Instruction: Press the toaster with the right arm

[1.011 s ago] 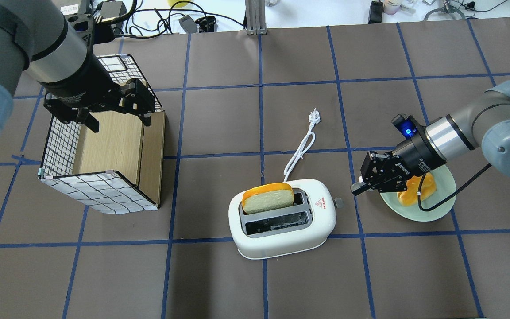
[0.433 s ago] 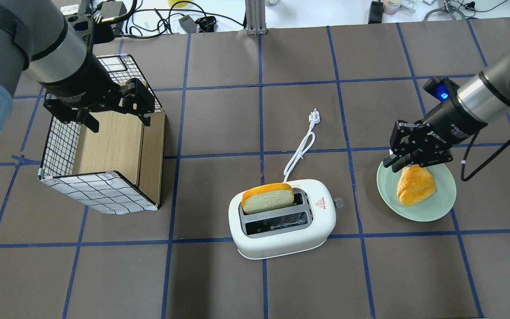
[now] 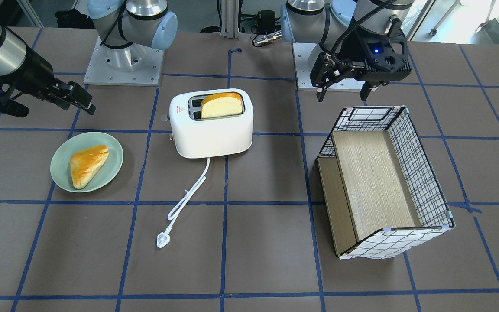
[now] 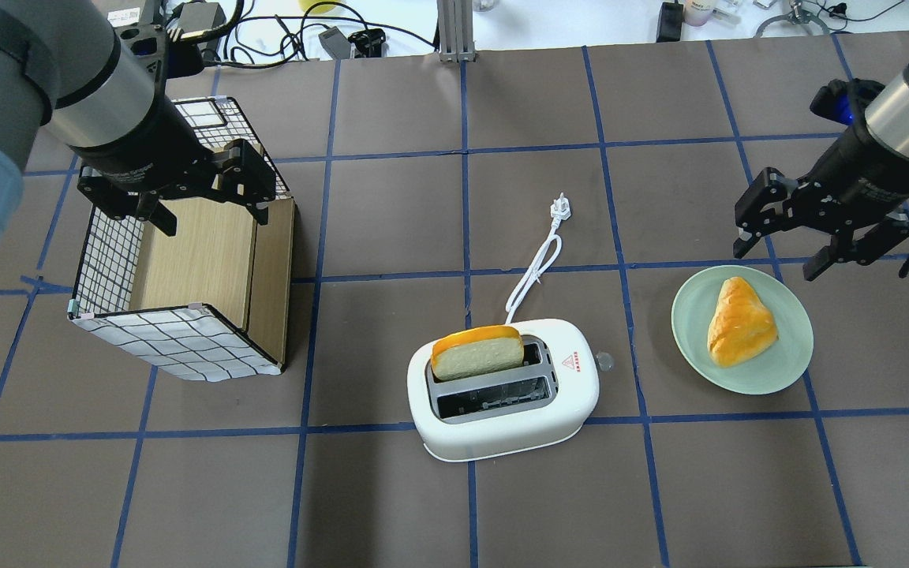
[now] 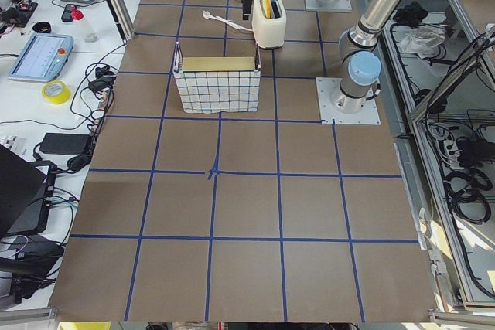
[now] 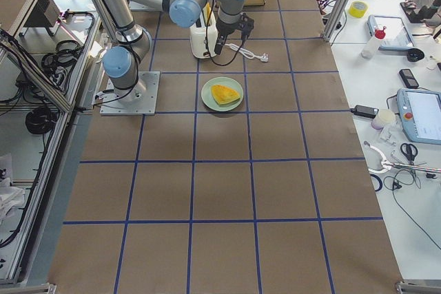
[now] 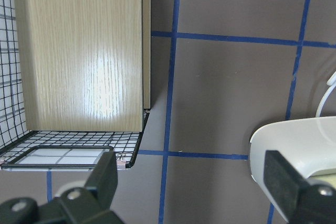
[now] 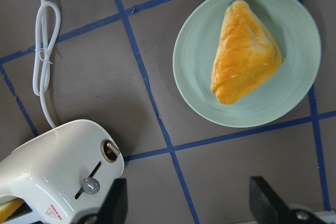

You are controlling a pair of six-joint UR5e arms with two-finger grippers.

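White toaster point(image 4: 502, 434), pale green plate point(image 4: 787, 356), golden pastry point(image 4: 738, 323), black-checked white basket point(image 4: 178, 343), blue-lined brown table point(image 4: 391, 221)

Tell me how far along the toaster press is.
No press shows as done: the bread slice stands tall in the toaster. In hand, nothing: the right gripper hovers beyond the plate, jaws open, clear of the toaster. Left: reach the side lever and push it down.

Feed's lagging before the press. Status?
Right gripper open, aloft beyond the plate, off the toaster. Left gripper open over basket. Bread slice up in one slot. Plate with pastry near path to lever.
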